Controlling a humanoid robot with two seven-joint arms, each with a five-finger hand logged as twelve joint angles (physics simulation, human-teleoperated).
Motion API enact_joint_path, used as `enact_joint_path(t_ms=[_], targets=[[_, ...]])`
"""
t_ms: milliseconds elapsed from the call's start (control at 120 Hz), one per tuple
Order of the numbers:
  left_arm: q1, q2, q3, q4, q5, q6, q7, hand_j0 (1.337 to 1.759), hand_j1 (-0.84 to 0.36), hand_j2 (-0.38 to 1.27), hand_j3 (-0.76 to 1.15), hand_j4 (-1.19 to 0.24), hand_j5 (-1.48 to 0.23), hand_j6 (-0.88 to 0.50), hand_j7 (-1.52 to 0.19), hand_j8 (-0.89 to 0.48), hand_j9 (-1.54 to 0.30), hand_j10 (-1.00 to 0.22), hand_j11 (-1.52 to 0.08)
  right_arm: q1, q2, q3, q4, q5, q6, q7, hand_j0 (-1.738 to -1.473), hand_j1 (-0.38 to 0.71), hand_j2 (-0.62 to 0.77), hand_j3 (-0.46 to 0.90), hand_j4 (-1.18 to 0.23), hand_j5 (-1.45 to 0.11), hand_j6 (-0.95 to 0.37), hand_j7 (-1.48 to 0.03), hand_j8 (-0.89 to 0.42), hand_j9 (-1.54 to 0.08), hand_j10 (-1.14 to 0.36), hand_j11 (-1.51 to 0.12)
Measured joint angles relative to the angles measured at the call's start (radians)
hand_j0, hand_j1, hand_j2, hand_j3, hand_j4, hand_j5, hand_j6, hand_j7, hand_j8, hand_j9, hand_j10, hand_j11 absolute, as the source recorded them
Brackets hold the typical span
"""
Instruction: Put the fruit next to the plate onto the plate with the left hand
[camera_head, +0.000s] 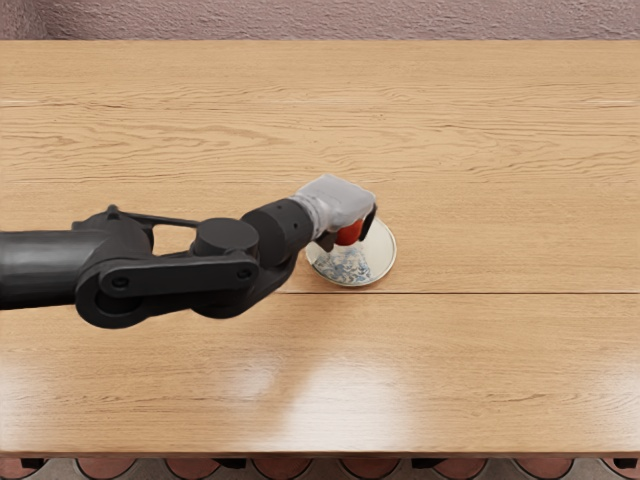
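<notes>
Red fruit (349, 234) sits in the left hand (335, 205), fingers wrapped round it, over the plate (386, 262) near 12 o'clock; better ease toward centre, release low.

Table (450, 150) glossy wood (grain visible); plate (386, 254) shiny, ceramic.

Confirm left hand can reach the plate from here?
Probably yes: the left hand hangs right over the plate, apparently gripping the red fruit, and nothing visible lies between hand and plate.
</notes>
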Motion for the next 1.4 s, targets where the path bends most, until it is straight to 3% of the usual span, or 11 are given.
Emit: enact_joint_path(t_ms=[358, 392, 533, 700, 767, 917, 1117, 1175, 1400], targets=[[0.040, -0.013, 0.026, 0.021, 0.006, 0.005, 0.000, 1.648, -0.34, 0.20, 0.00, -0.64, -0.93, -0.32, -0.93, -0.32, -0.95, -0.57, -0.98, 0.000, 0.000, 0.000, 0.001, 0.000, 0.000, 0.000, -1.658, -0.33, 0.00, 0.00, -0.02, -0.02, -0.02, -0.02, -0.02, -0.02, -0.02, -0.02], [0.040, -0.013, 0.026, 0.022, 0.005, 0.005, 0.000, 1.649, -0.31, 0.18, 0.00, -0.61, -0.87, -0.33, -0.87, -0.32, -0.88, -0.56, -0.91, 0.000, 0.000, 0.000, 0.001, 0.000, 0.000, 0.000, -1.658, -0.33, 0.00, 0.00, -0.02, -0.02, -0.02, -0.02, -0.02, -0.02, -0.02, -0.02], [0.039, -0.010, 0.021, 0.031, -0.007, 0.006, 0.000, 1.654, 0.00, 0.09, 0.00, -0.32, -0.46, -0.18, -0.45, -0.18, -0.46, -0.30, -0.48, 0.000, 0.000, 0.000, 0.001, 0.000, 0.000, 0.000, -1.658, -0.33, 0.00, 0.00, -0.02, -0.02, -0.02, -0.02, -0.02, -0.02, -0.02, -0.02], [0.015, 0.002, 0.005, 0.029, -0.063, -0.010, 0.000, 1.656, 0.19, 0.04, 0.00, -0.15, -0.21, -0.09, -0.21, -0.08, -0.21, -0.14, -0.22, 0.000, 0.000, 0.000, 0.001, 0.000, 0.000, 0.000, -1.658, -0.33, 0.00, 0.00, -0.02, -0.02, -0.02, -0.02, -0.02, -0.02, -0.02, -0.02], [-0.016, 0.088, -0.020, 0.019, -0.134, -0.051, 0.000, 1.657, 0.23, 0.03, 0.00, -0.11, -0.15, -0.06, -0.15, -0.06, -0.15, -0.10, -0.16, 0.000, 0.000, 0.000, 0.001, 0.000, 0.000, 0.000, -1.658, -0.33, 0.00, 0.00, -0.02, -0.02, -0.02, -0.02, -0.02, -0.02, -0.02, -0.02], [0.001, 0.291, -0.192, -0.027, -0.321, -0.209, 0.000, 1.657, 0.29, 0.02, 0.00, -0.06, -0.08, -0.04, -0.08, -0.03, -0.08, -0.05, -0.08, 0.000, 0.000, 0.000, 0.001, 0.000, 0.000, 0.000, -1.658, -0.33, 0.00, 0.00, -0.02, -0.02, -0.02, -0.02, -0.02, -0.02, -0.02, -0.02], [0.055, 0.731, -0.409, -0.046, -0.920, -0.494, 0.000, 1.658, 0.32, 0.01, 0.00, -0.03, -0.03, -0.02, -0.03, -0.02, -0.03, -0.02, -0.03, 0.000, 0.000, 0.000, 0.001, 0.000, 0.000, 0.000, -1.658, -0.33, 0.00, 0.00, -0.02, -0.02, -0.02, -0.02, -0.02, -0.02, -0.02, -0.02], [0.116, 0.807, -0.433, -0.044, -1.050, -0.533, 0.000, 1.658, 0.33, 0.01, 0.00, -0.02, -0.03, -0.02, -0.03, -0.02, -0.03, -0.02, -0.03, 0.000, 0.000, 0.000, 0.001, 0.000, 0.000, 0.000, -1.658, -0.33, 0.00, 0.00, -0.02, -0.02, -0.02, -0.02, -0.02, -0.02, -0.02, -0.02], [0.225, 1.089, -0.455, -0.023, -1.210, -0.580, 0.000, 1.658, 0.34, 0.00, 0.00, -0.01, -0.01, -0.01, -0.01, -0.01, -0.01, -0.01, -0.01, 0.000, 0.000, 0.000, 0.001, 0.000, 0.000, 0.000, -1.658, -0.33, 0.00, 0.00, -0.02, -0.02, -0.02, -0.02, -0.02, -0.02, -0.02, -0.02]])
